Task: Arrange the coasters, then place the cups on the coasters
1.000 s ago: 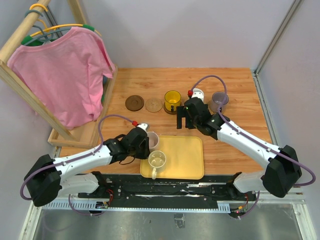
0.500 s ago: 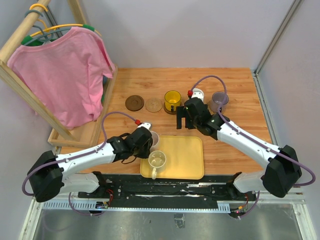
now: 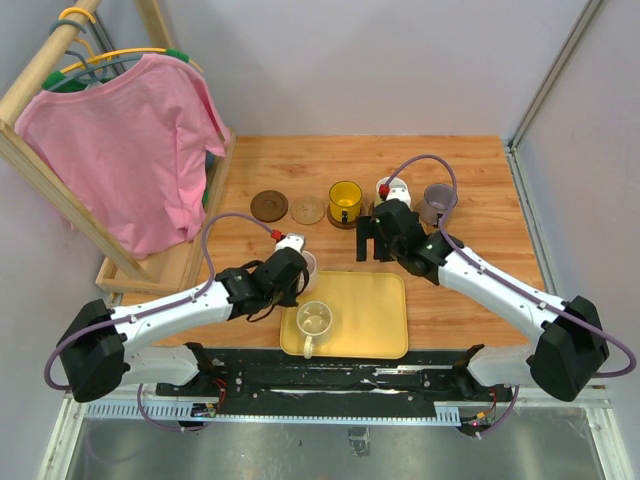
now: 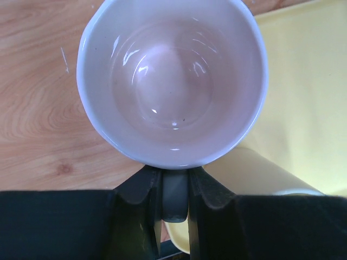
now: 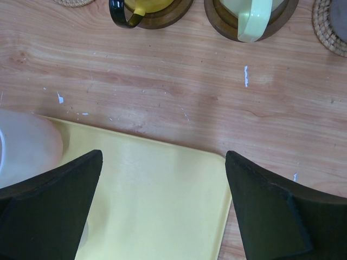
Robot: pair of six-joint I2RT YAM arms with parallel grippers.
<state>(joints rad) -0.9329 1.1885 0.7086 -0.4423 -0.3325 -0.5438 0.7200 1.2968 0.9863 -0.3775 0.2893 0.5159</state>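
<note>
Pink cup (image 4: 172,81) slightly farther forward

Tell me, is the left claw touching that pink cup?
Touching. In the left wrist view the left gripper pinches the handle of the pink cup from both sides, with no gap.

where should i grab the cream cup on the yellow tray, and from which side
Probably by its handle. The cream cup stands upright on the yellow tray, and the handle sticks out toward the near edge with nothing crowding it. Come down from above on that near side, one pincer finger on each flat side of the handle.
</note>
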